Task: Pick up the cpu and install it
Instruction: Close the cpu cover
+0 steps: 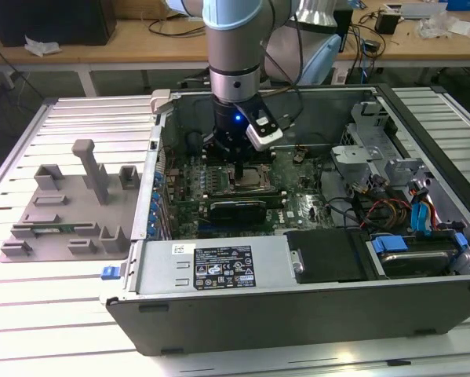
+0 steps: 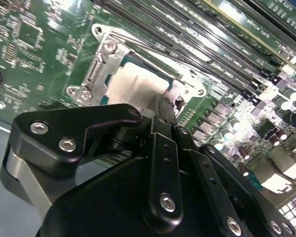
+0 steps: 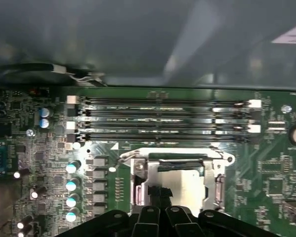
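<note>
the small flat square cpu with a silvery-grey top plate [image 3: 190, 183] lay flat inside the silver metal socket frame [image 3: 138, 170] of the green motherboard [image 1: 301, 200], beside the rows of long black memory slots [image 3: 162, 118]. the black gripper [image 1: 240, 169] pointed straight down inside the open grey metal computer case [image 1: 297, 310], low over the cpu's edge in both wrist views. whether the claw was wide, narrow or clamped on the chip could not be told. a grey moulded fixture block [image 1: 70, 204] sat outside the case, toward the exterior view's left.
</note>
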Robot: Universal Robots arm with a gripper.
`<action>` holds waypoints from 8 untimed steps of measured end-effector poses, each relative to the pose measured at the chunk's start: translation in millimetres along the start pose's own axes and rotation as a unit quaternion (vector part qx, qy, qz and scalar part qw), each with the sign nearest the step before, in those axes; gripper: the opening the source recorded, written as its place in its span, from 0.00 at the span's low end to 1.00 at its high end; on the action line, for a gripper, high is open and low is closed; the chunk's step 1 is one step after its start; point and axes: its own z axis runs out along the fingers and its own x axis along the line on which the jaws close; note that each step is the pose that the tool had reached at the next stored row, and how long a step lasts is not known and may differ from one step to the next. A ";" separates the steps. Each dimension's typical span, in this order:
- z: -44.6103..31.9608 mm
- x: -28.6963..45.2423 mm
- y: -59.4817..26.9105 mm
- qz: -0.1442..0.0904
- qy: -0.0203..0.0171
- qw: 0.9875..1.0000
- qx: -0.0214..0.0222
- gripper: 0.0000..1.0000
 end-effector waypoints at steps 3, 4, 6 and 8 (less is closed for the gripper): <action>2.3 3.1 0.1 -0.002 0.000 1.000 0.000 0.11; 3.5 5.1 0.1 -0.004 0.000 1.000 0.000 0.11; 4.6 7.3 0.1 -0.005 0.000 1.000 0.000 0.11; 5.6 9.1 0.2 -0.007 0.000 1.000 0.000 0.11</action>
